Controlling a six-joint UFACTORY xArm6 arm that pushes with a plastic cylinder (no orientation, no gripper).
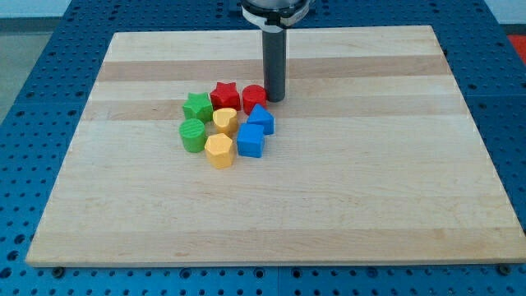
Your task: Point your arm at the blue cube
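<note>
My tip (274,99) sits on the wooden board (394,189), grasping nothing, a bare rod just beside the red cylinder (254,98) at its three o'clock. The blue cube (251,141) lies at seven o'clock from my tip, below the other blue block (261,118), touching the yellow hexagon (219,150).

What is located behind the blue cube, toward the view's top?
Directly behind the blue cube sits another blue block, touching it. Farther back is a red cylinder, with my tip at its right. The cube hides the other blue block's lower front.
</note>
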